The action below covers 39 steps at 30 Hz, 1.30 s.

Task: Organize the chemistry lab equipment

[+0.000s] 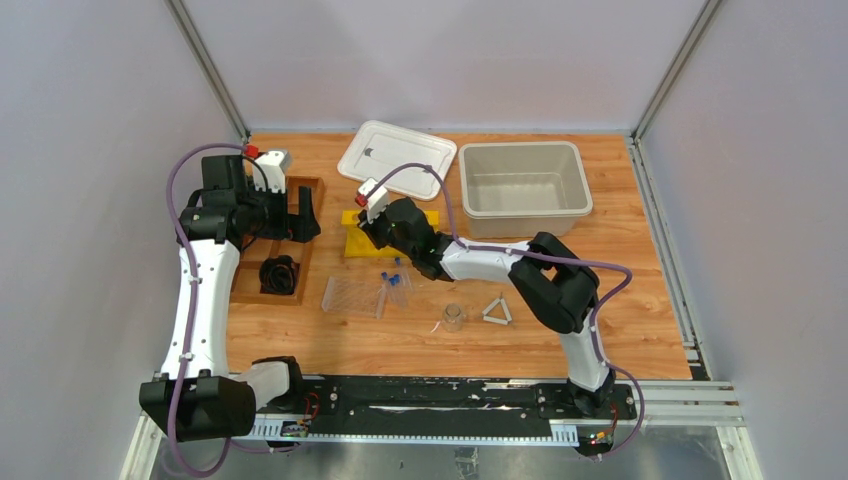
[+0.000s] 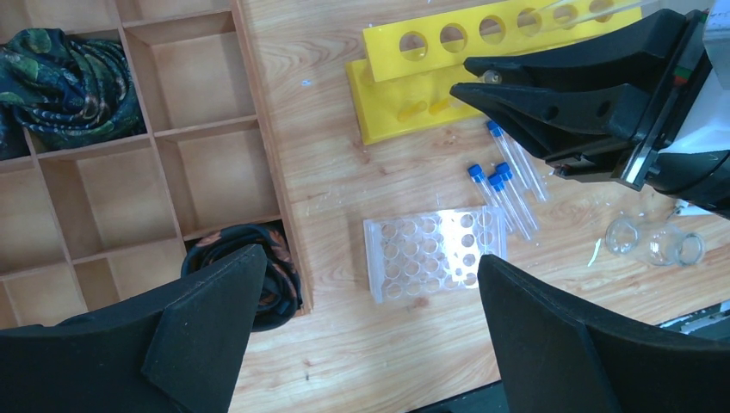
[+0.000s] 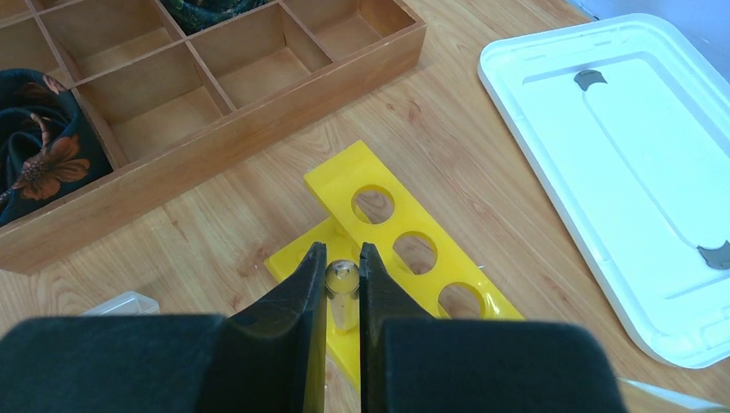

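Observation:
My right gripper (image 3: 343,254) is shut on a clear tube (image 3: 342,282), whose rounded end shows between the fingers just above the yellow rack (image 3: 413,249). From above, the right gripper (image 1: 368,238) hangs over that yellow rack (image 1: 350,242). Several blue-capped tubes (image 2: 508,185) lie loose on the table beside the clear plastic rack (image 2: 435,251). My left gripper (image 2: 370,255) is open and empty, held high between the wooden organizer (image 1: 300,190) and the clear rack (image 1: 352,296). A small glass beaker (image 1: 454,317) and a white triangle (image 1: 497,311) sit on the table nearer the arm bases.
A beige bin (image 1: 520,205) and its white lid (image 1: 397,158) stand at the back. The wooden organizer (image 2: 172,129) holds dark rolled cloths (image 2: 250,267). One glass beaker lies at the right of the left wrist view.

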Available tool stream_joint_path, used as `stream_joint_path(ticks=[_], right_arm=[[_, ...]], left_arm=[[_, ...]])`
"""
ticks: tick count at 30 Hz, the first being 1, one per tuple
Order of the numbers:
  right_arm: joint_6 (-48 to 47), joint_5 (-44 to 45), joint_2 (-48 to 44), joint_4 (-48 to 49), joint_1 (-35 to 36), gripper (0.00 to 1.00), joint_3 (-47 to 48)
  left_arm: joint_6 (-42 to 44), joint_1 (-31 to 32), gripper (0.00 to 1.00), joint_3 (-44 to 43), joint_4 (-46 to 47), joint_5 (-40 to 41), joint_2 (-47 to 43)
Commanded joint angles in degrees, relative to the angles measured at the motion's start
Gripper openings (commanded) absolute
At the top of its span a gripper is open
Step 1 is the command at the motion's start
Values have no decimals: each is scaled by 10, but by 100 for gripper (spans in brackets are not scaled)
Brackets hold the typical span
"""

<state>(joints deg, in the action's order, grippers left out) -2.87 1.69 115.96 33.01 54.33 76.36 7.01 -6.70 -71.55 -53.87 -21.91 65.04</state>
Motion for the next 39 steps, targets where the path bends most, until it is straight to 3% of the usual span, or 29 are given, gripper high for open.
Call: stream_joint_path(ticks=[1, 17, 29, 39], right_arm=[[-4, 5, 15, 3, -6, 0, 18], [25, -59, 8, -3, 3, 0, 0], [32, -29, 15, 5, -20, 0, -7], [5, -54, 11, -13, -21, 2, -1]], left_arm=[[6, -8, 100, -6, 12, -11, -9], [7, -12, 100, -2, 12, -13, -10], [6, -13, 100, -1, 12, -11, -13], [7, -14, 100, -3, 12, -11, -15]])
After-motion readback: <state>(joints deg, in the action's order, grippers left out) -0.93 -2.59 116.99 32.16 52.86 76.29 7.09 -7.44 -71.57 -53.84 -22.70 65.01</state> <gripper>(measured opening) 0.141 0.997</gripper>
